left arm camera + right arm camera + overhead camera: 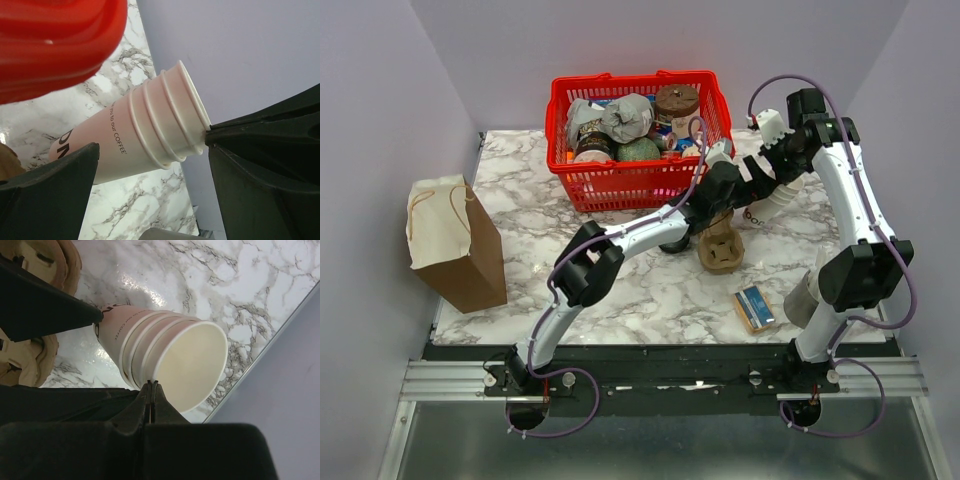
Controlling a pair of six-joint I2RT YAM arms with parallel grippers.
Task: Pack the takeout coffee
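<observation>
I judge the packing itself not yet begun: what lies in my tools is the stack of lidless cups (131, 335), the takeout coffee to be packed. My left gripper (150, 145) stands wide open with that stack lying lengthwise between its fingers. My right gripper (151, 386) is closed, its tips at the stack's rim, and I cannot tell whether they pinch the paper. A dark shape (672, 244) under my left forearm is too hidden to name. Next I need to hold the stack with my left gripper and pull cups off it with my right. The pulp carrier (722, 250) sits just on the near side of my left gripper, and the paper bag (455, 245) well off to its left.
</observation>
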